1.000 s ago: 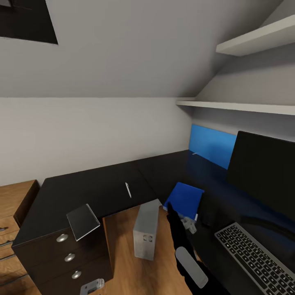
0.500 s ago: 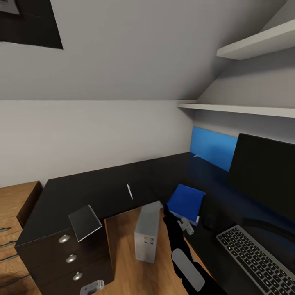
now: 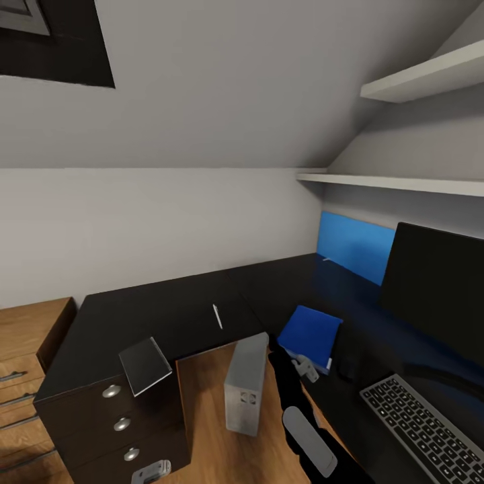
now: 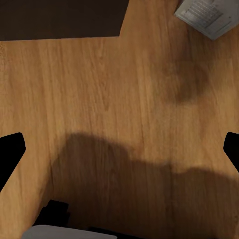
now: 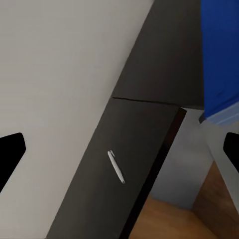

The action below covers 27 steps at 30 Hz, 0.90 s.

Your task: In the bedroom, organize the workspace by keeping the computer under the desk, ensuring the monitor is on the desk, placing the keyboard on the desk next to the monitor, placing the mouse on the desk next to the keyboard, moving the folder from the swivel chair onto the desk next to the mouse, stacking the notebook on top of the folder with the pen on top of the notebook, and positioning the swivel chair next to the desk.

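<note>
Computer (image 3: 245, 384) between drawers (image 3: 121, 425) and folder (image 3: 311, 335)

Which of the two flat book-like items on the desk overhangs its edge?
The dark grey notebook, jutting over the drawers; the blue folder lies fully on top.

One folder (image 3: 311, 335), one notebook (image 3: 145, 365), one pen (image 3: 218, 316), one keyboard (image 3: 427, 430), one computer (image 3: 245, 385) (three round drawer knobs (image 3: 122, 423))
</note>
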Motion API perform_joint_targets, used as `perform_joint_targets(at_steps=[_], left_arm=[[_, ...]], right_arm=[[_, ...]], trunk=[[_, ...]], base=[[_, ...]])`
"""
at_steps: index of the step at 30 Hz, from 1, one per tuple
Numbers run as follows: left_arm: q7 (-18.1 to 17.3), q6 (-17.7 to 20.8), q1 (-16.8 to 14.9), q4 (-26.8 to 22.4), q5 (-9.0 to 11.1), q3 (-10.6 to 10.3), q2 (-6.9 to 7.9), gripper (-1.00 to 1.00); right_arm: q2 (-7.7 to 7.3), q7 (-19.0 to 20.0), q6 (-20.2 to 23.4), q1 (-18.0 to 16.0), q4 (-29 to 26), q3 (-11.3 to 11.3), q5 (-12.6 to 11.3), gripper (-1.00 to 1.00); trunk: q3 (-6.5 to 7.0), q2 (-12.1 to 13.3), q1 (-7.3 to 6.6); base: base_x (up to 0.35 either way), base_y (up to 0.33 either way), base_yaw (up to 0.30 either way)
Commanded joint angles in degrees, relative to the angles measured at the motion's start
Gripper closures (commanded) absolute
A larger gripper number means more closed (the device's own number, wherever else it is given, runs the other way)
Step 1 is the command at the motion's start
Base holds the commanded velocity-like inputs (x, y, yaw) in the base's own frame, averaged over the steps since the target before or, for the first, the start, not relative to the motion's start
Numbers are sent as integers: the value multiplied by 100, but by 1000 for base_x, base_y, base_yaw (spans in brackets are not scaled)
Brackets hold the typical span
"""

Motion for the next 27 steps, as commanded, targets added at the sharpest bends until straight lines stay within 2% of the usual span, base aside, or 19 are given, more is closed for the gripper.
perform_joint_targets(at_steps=[1,7,13,27], left_arm=[[57,9,-4,-10,60,-27,8,-100],[57,9,-4,-9,60,-27,8,-100],[57,9,-4,-9,60,-27,8,-100],[49,9,-4,-9,64,-27,1,-100]], right_arm=[[-15,-28,-33,-5,-21,22,-14,-100],[-184,-3,-32,4,-77,79,99,-100],[-275,-7,-36,6,-85,176,158,-100],[-263,-20,-36,7,-50,225,219,-100]], trunk=[[-5,-4,0],[-2,-4,0],[-1,-4,0],[-1,-4,0]], base=[[0,0,24],[0,0,11],[0,0,2],[0,0,0]])
